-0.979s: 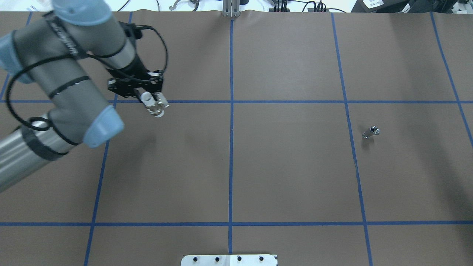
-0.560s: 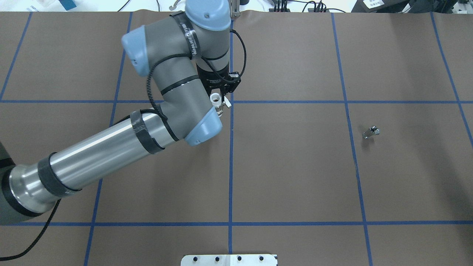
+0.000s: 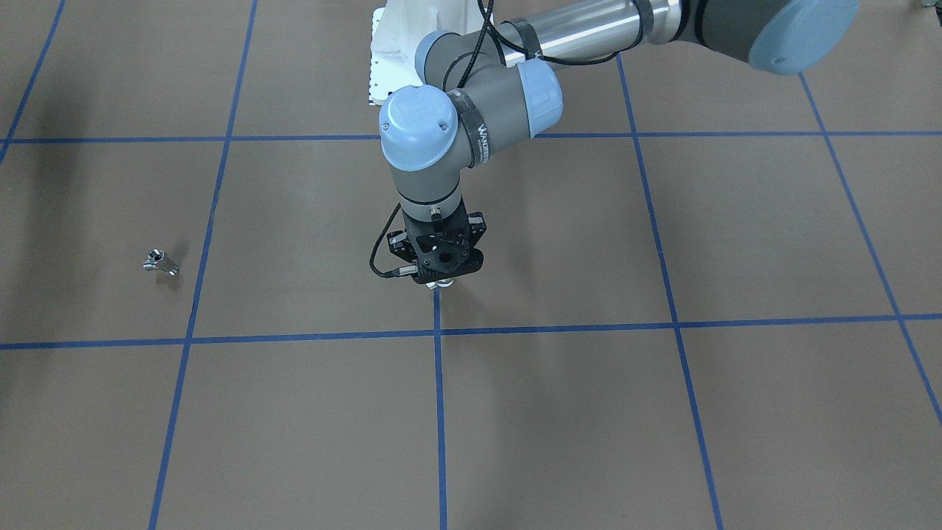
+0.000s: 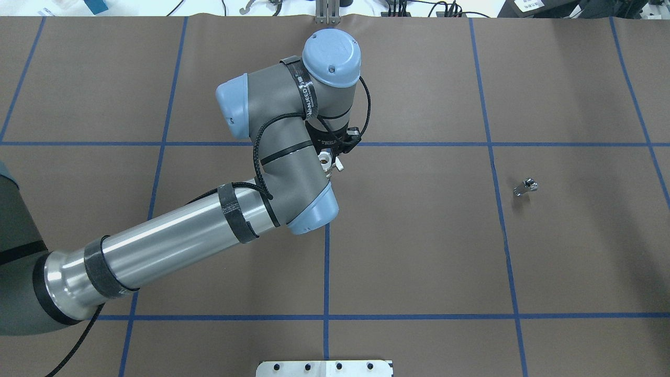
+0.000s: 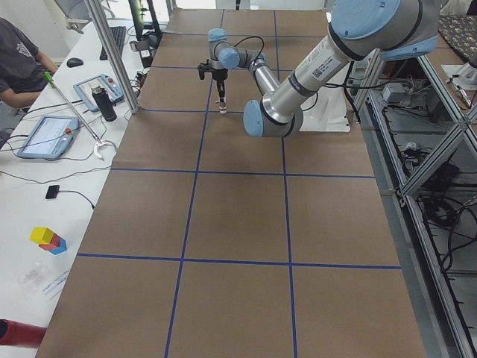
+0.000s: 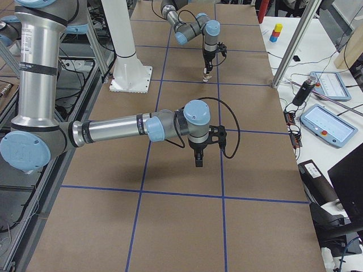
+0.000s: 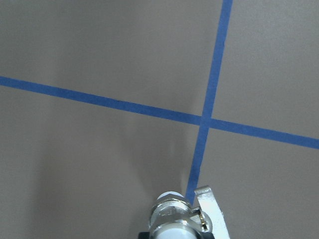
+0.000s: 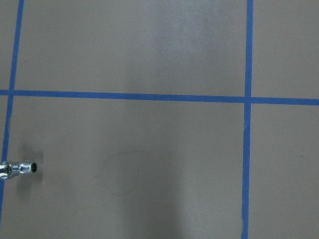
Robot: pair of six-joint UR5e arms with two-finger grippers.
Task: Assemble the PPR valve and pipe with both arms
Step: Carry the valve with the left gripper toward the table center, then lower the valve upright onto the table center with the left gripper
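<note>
Brown table cover, blue tape grid across it. White bolted base plate at 6 o'clock in the overhead view.

Exterior left view: seated operator at 10 o'clock. Side bench holds near tablet and far tablet, with black bottle just beside the far one. Stacked coloured blocks at 8 o'clock.
</note>
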